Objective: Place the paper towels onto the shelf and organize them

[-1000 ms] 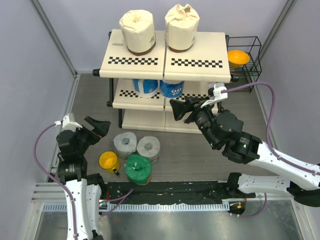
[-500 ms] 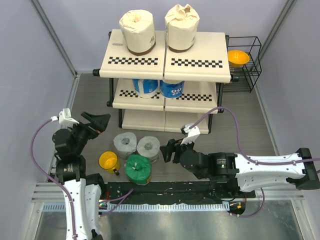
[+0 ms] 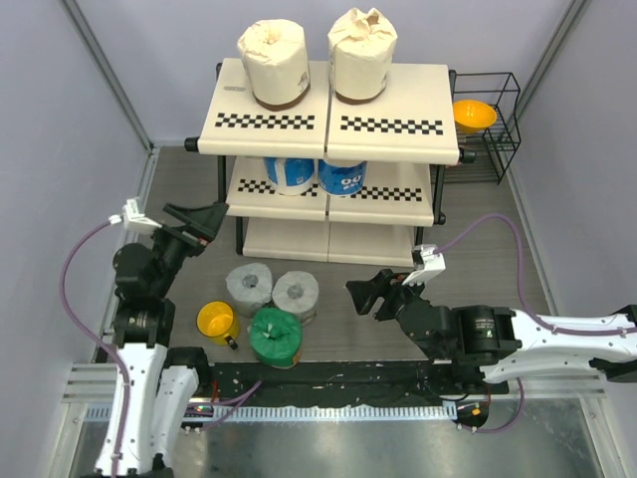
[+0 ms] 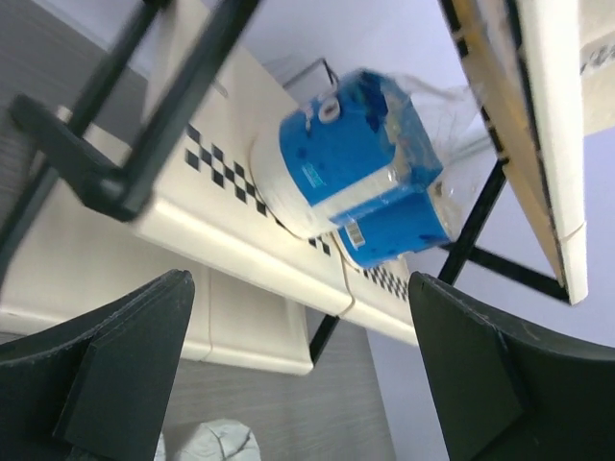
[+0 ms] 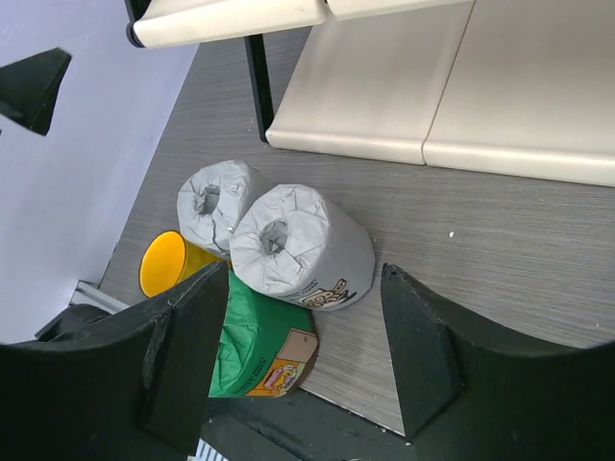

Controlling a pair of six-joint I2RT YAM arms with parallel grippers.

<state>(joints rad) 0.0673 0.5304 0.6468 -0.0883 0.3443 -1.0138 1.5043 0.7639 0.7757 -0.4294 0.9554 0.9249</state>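
Note:
The shelf carries two cream paper towels on its top board and two blue-and-white ones on the middle board. Two grey rolls and a green roll lie on the table in front. My right gripper hangs open and empty just right of the grey rolls; its wrist view shows the nearer grey roll ahead of the fingers, with the green roll below it. My left gripper is wide open beside the shelf's left end, facing a blue-and-white roll.
A small yellow mug lies left of the green roll, against the grey ones. A black wire rack holding an orange bowl stands at the shelf's right. Grey walls close in both sides. The shelf's black frame tube crosses the left wrist view.
My right arm came down from the middle shelf toward the table by the grey rolls, then drew back slightly right. The left gripper rose and tilted toward the shelf.

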